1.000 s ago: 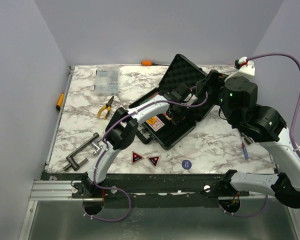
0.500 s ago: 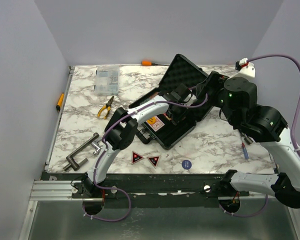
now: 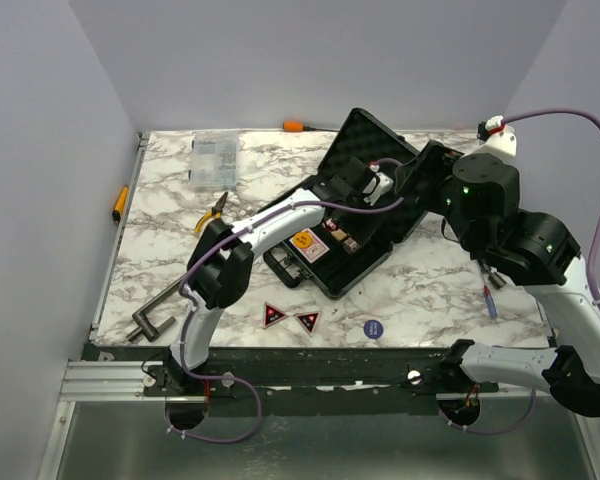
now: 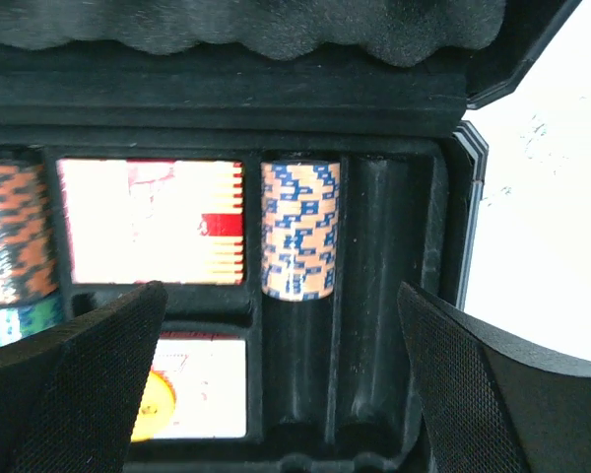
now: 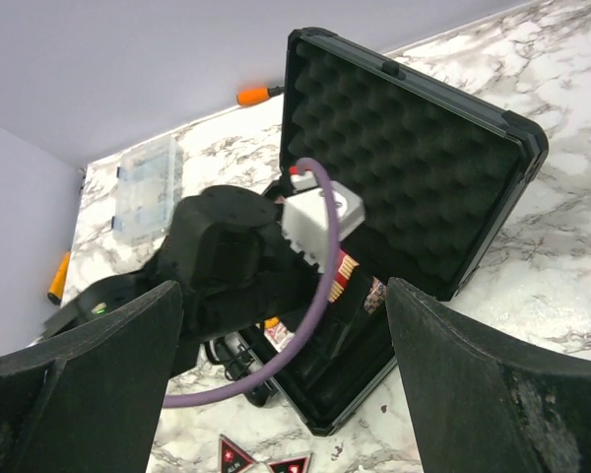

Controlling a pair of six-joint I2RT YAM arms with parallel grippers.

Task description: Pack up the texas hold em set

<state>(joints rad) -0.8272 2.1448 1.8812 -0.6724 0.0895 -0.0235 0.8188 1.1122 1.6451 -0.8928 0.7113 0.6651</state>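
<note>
The black briefcase (image 3: 365, 268) lies open mid-table, its foam lid (image 3: 372, 140) raised. My left gripper (image 3: 356, 186) hovers over the tray, open and empty (image 4: 281, 394). Below it a blue-and-white chip stack (image 4: 299, 229) lies at the far end of a groove, with an orange-striped card deck (image 4: 153, 222) in the slot to its left and another chip stack (image 4: 15, 232) further left. My right gripper (image 3: 423, 172) hangs open to the right of the lid, nothing between its fingers (image 5: 286, 384). Two red-black triangles (image 3: 274, 316) (image 3: 308, 321) and a blue round button (image 3: 372, 327) lie on the table in front of the case.
A clear organiser box (image 3: 213, 160) sits at the back left, with yellow-handled pliers (image 3: 212, 213) in front of it. An orange-handled screwdriver (image 3: 295, 126) lies by the back wall. A grey metal tool (image 3: 160, 310) rests at the front left.
My left gripper has opened wide and risen straight up over the tray. The right arm has barely moved.
</note>
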